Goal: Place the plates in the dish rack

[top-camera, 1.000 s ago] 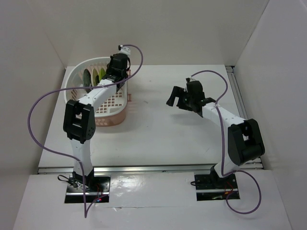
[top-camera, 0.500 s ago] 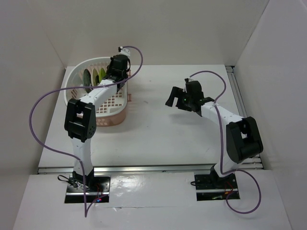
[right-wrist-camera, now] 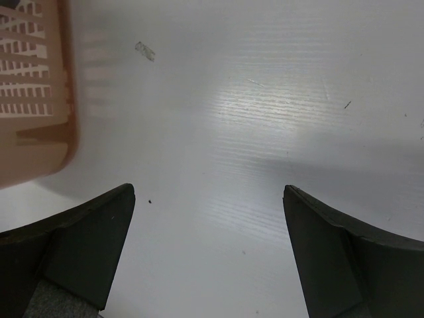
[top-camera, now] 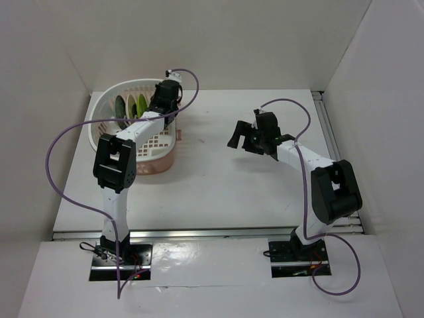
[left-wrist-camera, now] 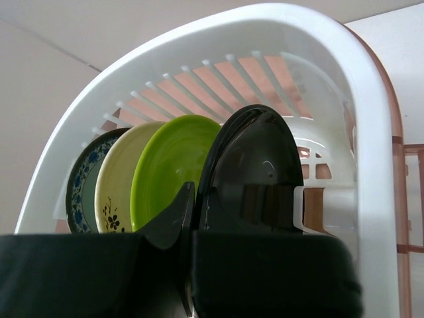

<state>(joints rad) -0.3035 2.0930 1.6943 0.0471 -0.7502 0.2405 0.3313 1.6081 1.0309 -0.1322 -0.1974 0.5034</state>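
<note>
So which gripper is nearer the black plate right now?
Left. The left gripper is clamped on the black plate at its rim, inside the dish rack; the right gripper hangs open over the table, well off to the rack's right.

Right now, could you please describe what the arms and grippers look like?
The left arm and right arm share white links and bulky black joint housings, each with a looping purple cable. The left gripper and right gripper have matte black, wedge-shaped fingers.

The white dish rack (left-wrist-camera: 218,33) at far left holds four upright plates: blue plate (left-wrist-camera: 78,192), cream plate (left-wrist-camera: 114,189), green plate (left-wrist-camera: 169,162), black plate (left-wrist-camera: 255,172).
</note>
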